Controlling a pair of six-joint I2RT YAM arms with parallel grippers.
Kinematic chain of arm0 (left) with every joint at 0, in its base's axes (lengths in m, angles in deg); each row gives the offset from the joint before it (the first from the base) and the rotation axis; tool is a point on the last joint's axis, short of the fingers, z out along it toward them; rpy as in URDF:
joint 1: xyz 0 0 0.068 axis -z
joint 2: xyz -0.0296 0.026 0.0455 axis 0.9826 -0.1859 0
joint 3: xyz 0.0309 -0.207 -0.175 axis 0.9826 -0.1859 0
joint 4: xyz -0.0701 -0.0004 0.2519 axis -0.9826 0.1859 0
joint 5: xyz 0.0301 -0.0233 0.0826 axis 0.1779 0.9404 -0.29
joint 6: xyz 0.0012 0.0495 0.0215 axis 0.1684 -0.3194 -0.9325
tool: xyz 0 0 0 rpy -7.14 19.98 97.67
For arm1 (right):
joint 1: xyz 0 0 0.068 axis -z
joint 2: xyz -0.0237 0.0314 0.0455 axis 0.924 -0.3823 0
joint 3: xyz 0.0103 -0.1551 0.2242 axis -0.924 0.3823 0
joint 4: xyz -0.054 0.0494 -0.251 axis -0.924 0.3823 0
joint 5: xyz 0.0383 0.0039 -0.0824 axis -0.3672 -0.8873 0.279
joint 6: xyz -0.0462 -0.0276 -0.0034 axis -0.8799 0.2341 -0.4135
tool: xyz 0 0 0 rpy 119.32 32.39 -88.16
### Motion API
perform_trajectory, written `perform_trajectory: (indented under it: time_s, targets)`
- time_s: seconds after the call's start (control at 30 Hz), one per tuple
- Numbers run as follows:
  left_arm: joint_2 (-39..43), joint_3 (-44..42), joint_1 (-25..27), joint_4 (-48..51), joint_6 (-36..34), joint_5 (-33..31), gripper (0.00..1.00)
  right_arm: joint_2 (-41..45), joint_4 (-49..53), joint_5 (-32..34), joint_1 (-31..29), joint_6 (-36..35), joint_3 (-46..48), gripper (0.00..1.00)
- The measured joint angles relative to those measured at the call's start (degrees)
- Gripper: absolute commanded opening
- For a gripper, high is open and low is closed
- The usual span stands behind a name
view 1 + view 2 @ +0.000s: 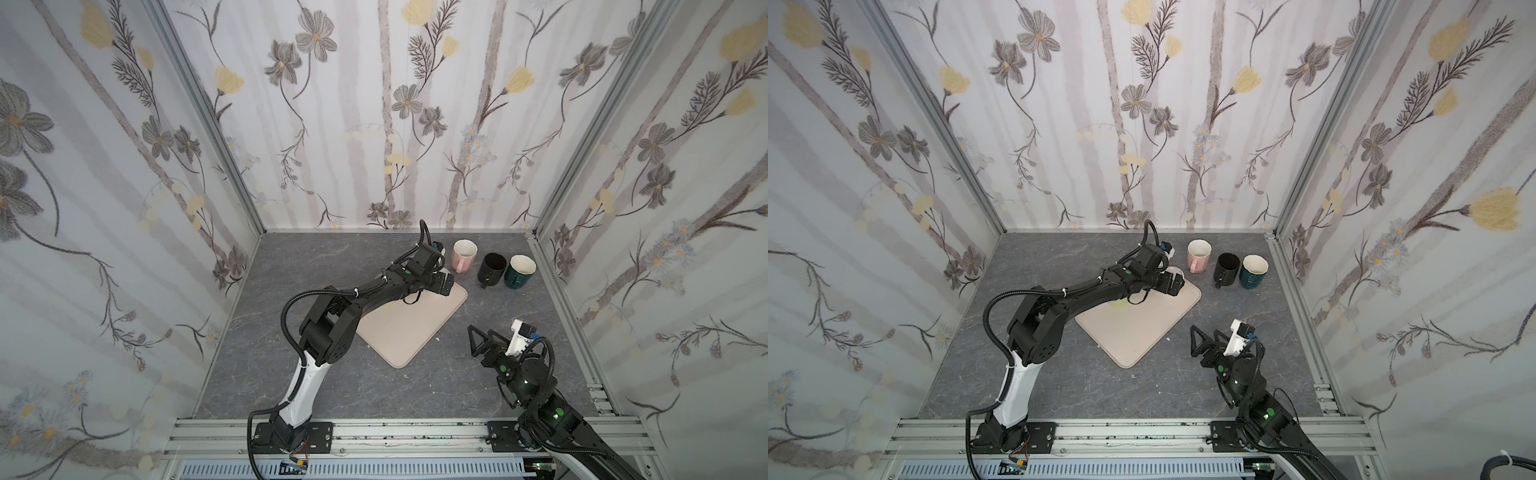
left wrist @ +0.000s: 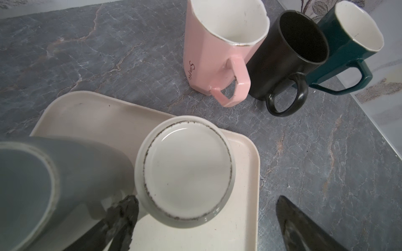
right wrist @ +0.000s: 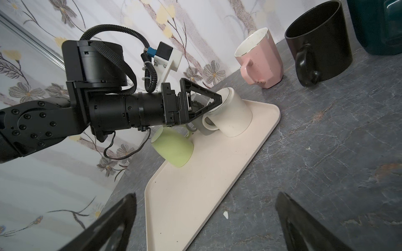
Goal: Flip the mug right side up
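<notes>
While the grey marbled tabletop [image 1: 324, 270] is carrying the whole scene, a cream tray [image 1: 409, 332] is lying on it slantwise, and the left arm is reaching over that tray. Three mugs are resting mouth down on the tray. The cream-white mug [image 2: 187, 171], the one to be turned, is sitting base up at a tray corner, between the fingers of the left gripper [image 2: 206, 201]. Those fingers [image 2: 124, 215] are standing wide apart and clamping nothing. One is sitting just beside the mug's wall, in the gap toward an inverted grey mug [image 2: 76, 167], while the other is hanging well clear on the opposite side, over bare tabletop. Whether the near finger is touching the wall cannot be told. A pale green mug [image 3: 174, 150], also base up, is sitting behind the fingers, beneath the left wrist. Beyond the fingertips, off the tray, a pink mug [image 2: 208, 54], a black mug [image 2: 282, 63] and a dark teal mug [image 2: 339, 52] are standing upright in a row, handles pointing back toward the fingers. The right gripper [image 3: 205, 208] is hovering over the tabletop beside the tray, its fingers [image 3: 117, 217] likewise spread wide and empty, every mug lying well beyond their tips.
</notes>
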Motion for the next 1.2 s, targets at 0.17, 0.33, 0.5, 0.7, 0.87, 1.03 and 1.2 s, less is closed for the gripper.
perform_trajectory:
  time_s: [0.17, 0.33, 0.5, 0.7, 0.87, 1.03, 1.2]
  targets:
    - [-1.7, 1.7, 0.0, 1.2, -1.4, -0.2, 1.0, -0.1, 0.4, -1.1, 0.7, 0.3, 0.0, 1.0]
    - [-1.3, 0.7, 0.6, 1.9, -1.2, -0.2, 1.0, -0.5, 0.5, -1.6, 1.7, 1.1, -0.2, 1.0]
    - [1.7, -3.0, 2.7, 3.8, 0.0, 0.1, 1.0, -3.0, 0.6, -3.1, 3.7, 1.5, -1.3, 1.0]
    - [5.9, -6.4, 5.0, 3.9, 3.1, 1.0, 1.0, -9.5, 0.6, -5.6, 5.7, 1.5, -4.2, 1.0]
    - [10.6, -11.8, 5.2, 3.4, 6.1, 1.7, 1.0, -18.2, 2.7, -7.8, 7.3, 1.1, -9.5, 1.0]
    - [19.2, -22.8, 5.0, 1.1, 7.9, -0.7, 1.0, -28.7, 5.2, -9.8, 7.7, -1.0, -16.3, 1.0]
    - [26.1, -33.9, 4.1, -2.2, 9.5, -3.9, 1.0, -38.7, 5.6, -10.4, 7.7, -2.2, -21.8, 0.96]
